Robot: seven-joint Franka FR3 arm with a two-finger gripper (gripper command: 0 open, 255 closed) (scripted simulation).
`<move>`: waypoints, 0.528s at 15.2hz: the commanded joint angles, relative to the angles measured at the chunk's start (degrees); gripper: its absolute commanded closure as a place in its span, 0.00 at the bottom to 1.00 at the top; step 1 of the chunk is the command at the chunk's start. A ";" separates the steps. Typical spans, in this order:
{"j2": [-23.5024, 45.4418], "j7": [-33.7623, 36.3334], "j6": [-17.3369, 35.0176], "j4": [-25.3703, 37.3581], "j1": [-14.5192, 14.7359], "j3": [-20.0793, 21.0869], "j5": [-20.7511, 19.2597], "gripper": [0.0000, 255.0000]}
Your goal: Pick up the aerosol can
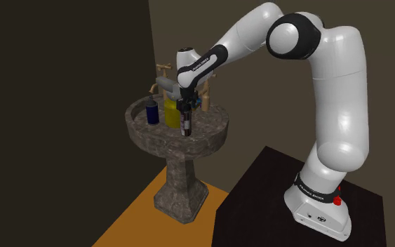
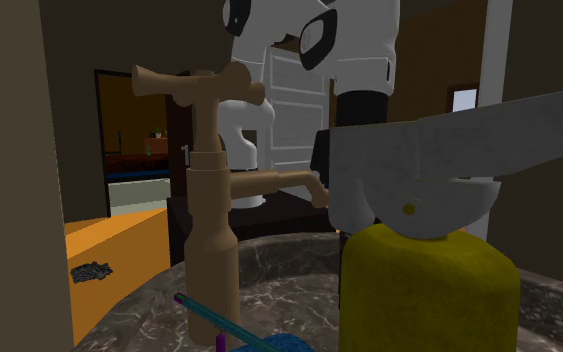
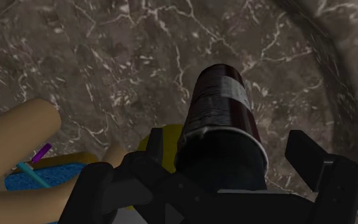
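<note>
In the shoulder view, the white arm point(image 1: 329, 84) is reaching from its stand point(image 1: 259, 200) toward the view's left, over a dark marble pedestal sink point(image 1: 213, 137). The gripper point(image 1: 184, 109) is pointing down into the basin. The dark aerosol can point(image 1: 185, 126) is showing upright directly under it, near the front rim. I cannot tell if the can is touching the basin. A yellow spray bottle point(image 1: 170, 116) is standing just beside it, and a blue can point(image 1: 151, 112) is further to the view's left.

In the second exterior view, a tan cross-handle faucet point(image 2: 212, 220) is rising in front. The yellow spray bottle point(image 2: 429, 295) is sitting at the view's right, with the arm point(image 2: 364, 60) behind it.

In the wrist view, the gripper point(image 3: 219, 162) is standing open around the aerosol can point(image 3: 219, 108), here dark red with a grey label. Marble is showing between the can and one finger point(image 3: 314, 165), so the can is not clasped.
</note>
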 commanded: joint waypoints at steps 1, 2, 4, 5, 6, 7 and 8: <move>0.19 -0.01 0.22 0.00 -0.03 -0.01 0.00 0.00; 0.19 -0.03 0.20 0.03 -0.04 -0.01 0.00 1.00; 0.17 -0.03 0.16 0.05 -0.04 -0.01 0.01 1.00; 0.17 -0.03 0.16 0.05 -0.04 -0.01 0.00 1.00; 0.15 -0.04 0.18 0.01 -0.05 -0.02 0.00 1.00; 0.16 -0.04 0.17 0.03 -0.05 -0.02 0.01 1.00; 0.15 -0.05 0.17 0.02 -0.05 -0.02 0.01 1.00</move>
